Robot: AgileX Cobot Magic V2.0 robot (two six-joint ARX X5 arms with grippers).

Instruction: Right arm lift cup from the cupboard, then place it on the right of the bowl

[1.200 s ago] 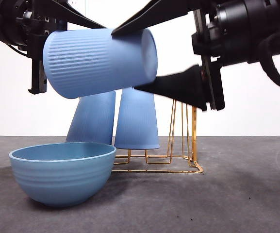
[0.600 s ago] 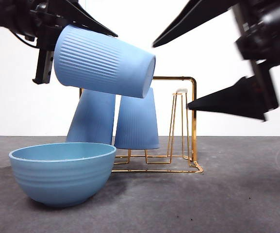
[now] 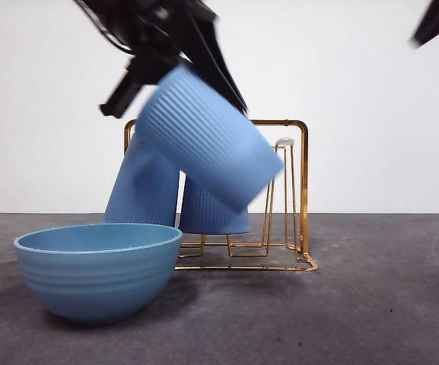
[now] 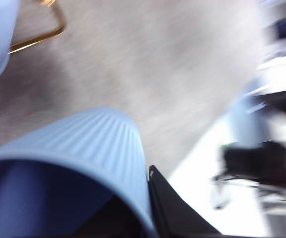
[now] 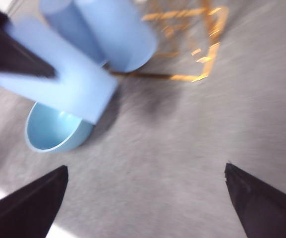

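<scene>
My left gripper (image 3: 166,46) comes in from the top left and is shut on a light-blue ribbed cup (image 3: 208,144). The cup hangs tilted in the air, base down and to the right, in front of the gold wire cupboard (image 3: 304,190). In the left wrist view, one black jaw lies against the cup's rim (image 4: 83,148). The blue bowl (image 3: 97,274) stands on the table below and left of the cup. My right gripper (image 5: 145,198) is open and empty, high above the table; only a black tip (image 3: 436,19) shows at the top right corner.
Two more ribbed cups (image 3: 147,190) (image 3: 211,209) stand upside down on the cupboard's left part. The right wrist view shows the held cup (image 5: 58,79) over the bowl (image 5: 53,134). Bare grey table (image 3: 371,304) lies right of the bowl.
My right gripper opened off the cup and drew away up and to the right. My left gripper kept the cup, swung right and tilted its base downward.
</scene>
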